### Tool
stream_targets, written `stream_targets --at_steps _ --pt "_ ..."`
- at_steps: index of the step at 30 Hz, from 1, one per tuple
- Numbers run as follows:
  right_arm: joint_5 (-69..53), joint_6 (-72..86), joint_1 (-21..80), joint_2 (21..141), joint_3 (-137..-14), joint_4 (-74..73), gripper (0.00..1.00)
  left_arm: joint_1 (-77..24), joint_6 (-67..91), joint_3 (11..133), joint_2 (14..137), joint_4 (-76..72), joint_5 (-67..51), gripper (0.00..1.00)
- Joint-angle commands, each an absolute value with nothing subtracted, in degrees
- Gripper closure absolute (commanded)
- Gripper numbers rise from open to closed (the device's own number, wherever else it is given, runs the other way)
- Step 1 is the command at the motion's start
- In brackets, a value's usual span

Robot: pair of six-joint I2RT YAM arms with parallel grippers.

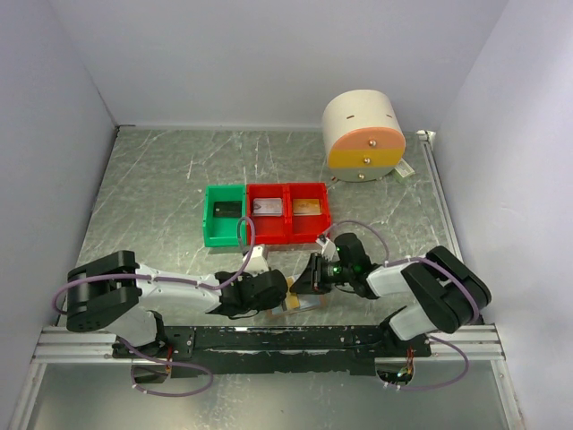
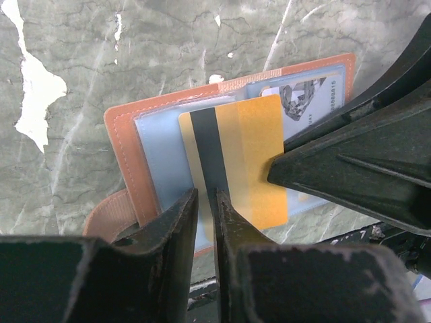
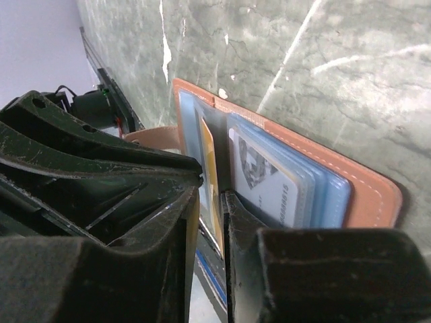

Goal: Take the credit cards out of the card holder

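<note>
The card holder (image 2: 121,134) lies open near the table's front edge, tan leather with pale blue pockets; it also shows in the top view (image 1: 303,303) and the right wrist view (image 3: 363,195). A gold credit card (image 2: 242,148) with a dark stripe sticks partly out of a pocket. My right gripper (image 3: 212,202) is slightly open around this gold card (image 3: 209,155), seen edge-on between its fingers. A silver-grey card (image 2: 303,101) sits in a pocket behind. My left gripper (image 2: 205,198) is slightly open, its tips over the holder's near edge, with the gold card's edge seen between them.
A green bin (image 1: 208,224) and two red bins (image 1: 269,235) stand mid-table, each with a card inside. A big cream cylinder with an orange band (image 1: 363,134) stands at the back right. Both arms meet near the front rail (image 1: 295,339).
</note>
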State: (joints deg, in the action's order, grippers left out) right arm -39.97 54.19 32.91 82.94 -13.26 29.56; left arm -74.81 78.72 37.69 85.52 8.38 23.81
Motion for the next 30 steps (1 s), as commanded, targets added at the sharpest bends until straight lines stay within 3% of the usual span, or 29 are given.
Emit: stream_targets --at_steps 1,22,30 --pt "-41.5 54.2 34.0 85.7 -15.1 32.9 0.79 -74.6 79.2 36.9 86.8 9.6 23.4 0.73" --pt "-37.9 52.6 35.6 83.9 -15.5 27.7 0.83 -74.5 79.4 37.6 86.6 11.8 23.8 0.75" --pt "-40.4 53.0 35.6 83.2 -14.7 29.6 0.95 -74.5 79.0 38.2 87.0 12.0 23.8 0.75"
